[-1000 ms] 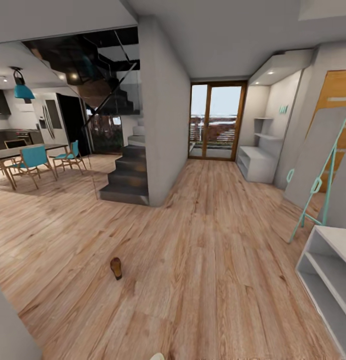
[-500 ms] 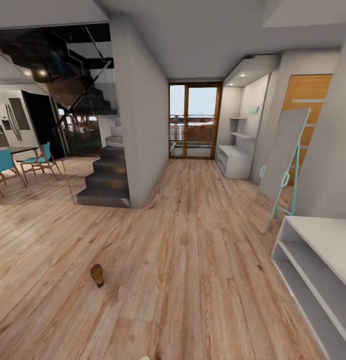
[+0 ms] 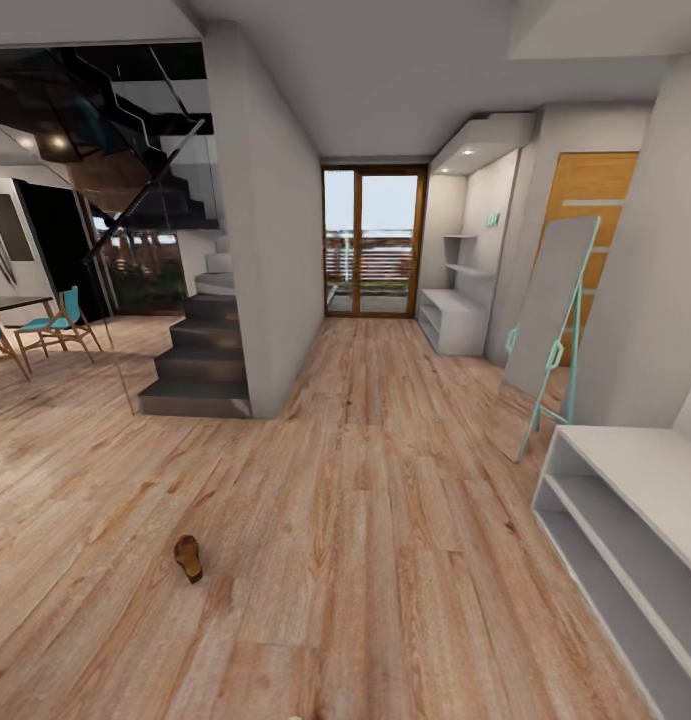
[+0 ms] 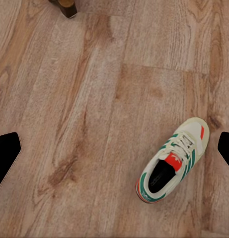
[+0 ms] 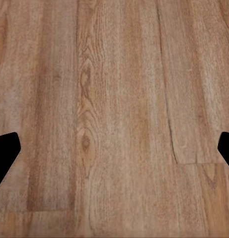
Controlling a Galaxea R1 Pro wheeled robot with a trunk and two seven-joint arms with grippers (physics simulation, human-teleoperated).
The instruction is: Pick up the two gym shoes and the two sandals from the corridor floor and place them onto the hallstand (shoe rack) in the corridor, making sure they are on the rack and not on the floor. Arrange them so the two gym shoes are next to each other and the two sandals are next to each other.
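One brown sandal [image 3: 188,557] lies on the corridor floor [image 3: 385,480] at the lower left of the head view. The hallstand [image 3: 625,500], a light grey bench with two open tiers, stands at the right edge. In the left wrist view a cream-white gym shoe [image 4: 174,161] with green stripes and a red tongue tag lies on the planks. A brown sandal's end [image 4: 64,5] shows at that picture's edge. My left gripper [image 4: 115,153] hangs open above the floor, beside the shoe and apart from it. My right gripper [image 5: 115,151] is open over bare planks.
A grey pillar wall [image 3: 270,260] and dark stairs [image 3: 200,370] stand at the left. A mirror on a teal frame [image 3: 550,320] leans by the right wall. A similar grey unit with shelves [image 3: 455,320] sits near the far glass door [image 3: 373,240]. Teal chairs [image 3: 55,325] are far left.
The whole head view has swung to the right: the sandal, stairs and chairs sit further left in the picture and more of the hallstand shows. No object has moved.
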